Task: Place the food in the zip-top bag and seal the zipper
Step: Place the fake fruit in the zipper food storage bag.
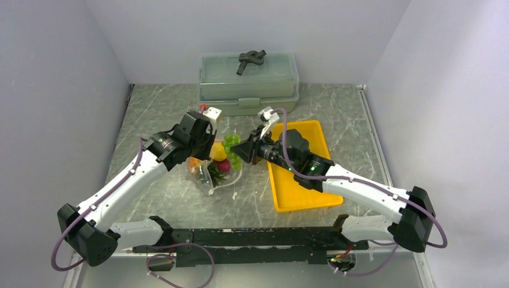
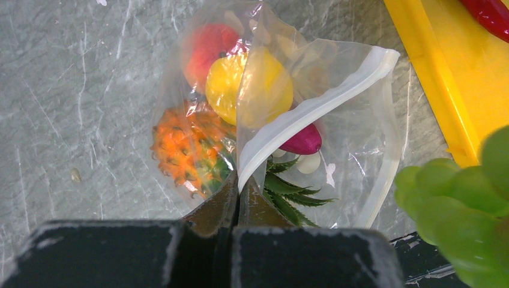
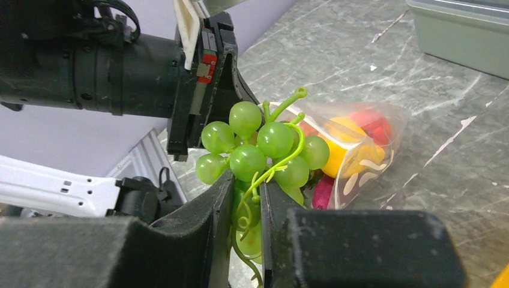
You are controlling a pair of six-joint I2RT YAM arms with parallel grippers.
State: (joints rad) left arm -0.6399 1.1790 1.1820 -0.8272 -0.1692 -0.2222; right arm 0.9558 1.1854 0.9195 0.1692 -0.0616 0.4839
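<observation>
The clear zip-top bag [image 2: 354, 150] lies on the table with its mouth held open. My left gripper [image 2: 239, 183] is shut on the whitish zipper [image 2: 312, 108] strip at the mouth's edge. Inside the bag lie the orange pineapple [image 2: 183, 150], a yellow lemon [image 2: 249, 84], a pink-orange peach [image 2: 207, 48] and a purple eggplant [image 2: 303, 141]. My right gripper [image 3: 247, 195] is shut on the green grapes [image 3: 261, 150], which hang just in front of the bag's mouth [image 1: 233, 151]. A red chili [image 2: 492, 15] lies in the yellow tray.
The yellow tray [image 1: 300, 195] sits right of the bag, under my right arm. A grey-green lidded box [image 1: 248, 84] stands at the back. The two arms nearly meet over the bag [image 1: 215, 174].
</observation>
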